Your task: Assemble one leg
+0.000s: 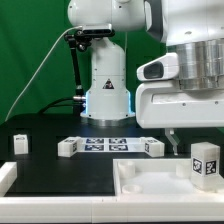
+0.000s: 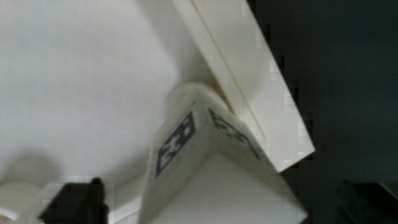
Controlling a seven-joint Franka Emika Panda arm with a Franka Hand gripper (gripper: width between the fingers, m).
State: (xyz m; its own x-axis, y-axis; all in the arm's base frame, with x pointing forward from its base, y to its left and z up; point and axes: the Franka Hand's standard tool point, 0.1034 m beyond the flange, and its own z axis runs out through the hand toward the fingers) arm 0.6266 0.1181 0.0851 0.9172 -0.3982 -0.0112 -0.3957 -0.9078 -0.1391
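On the tray (image 1: 140, 180), leg (image 1: 205, 163) stands free; end effector (image 1: 172, 148) released. Light, rigid, likely slick; grip flat sides.

Black table (image 1: 40, 120) spread across the scene, dark and matte. Lying on it, mid-depth — the marker board (image 1: 104, 145), a flat strip of tags, with one small white leg (image 1: 68, 147) touching its end toward the exterior view's left and another (image 1: 151, 147) at the end toward the right. Further toward the exterior view's left, a tagged white block (image 1: 19, 143), well apart from the strip. Along the near edge, the large white tray (image 1: 140, 180) with raised rim, resting flat; a white piece (image 1: 4, 180) cut off by the frame at the near corner on the exterior view's left. At the back — the arm's white base (image 1: 107, 95) planted on the table.
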